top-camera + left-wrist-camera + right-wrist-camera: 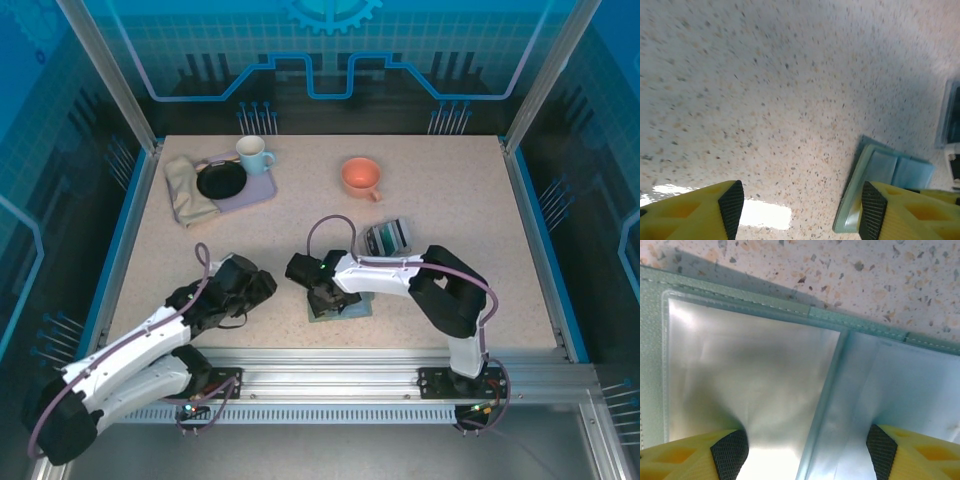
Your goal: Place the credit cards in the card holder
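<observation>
- There, near the front edge of the table (450, 200), the holder (358, 309) lay open, clear sleeves up.
- The right pincer (807, 450) was down on those sleeves, fingers apart.
- The left pincer (797, 212) hung over bare table beside the holder, fingers apart.
- The cards (387, 237) lay just beyond the holder.

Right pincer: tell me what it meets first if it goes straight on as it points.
The right pincer would first meet the open card holder directly ahead, perhaps touching it now; depth unclear.
</observation>
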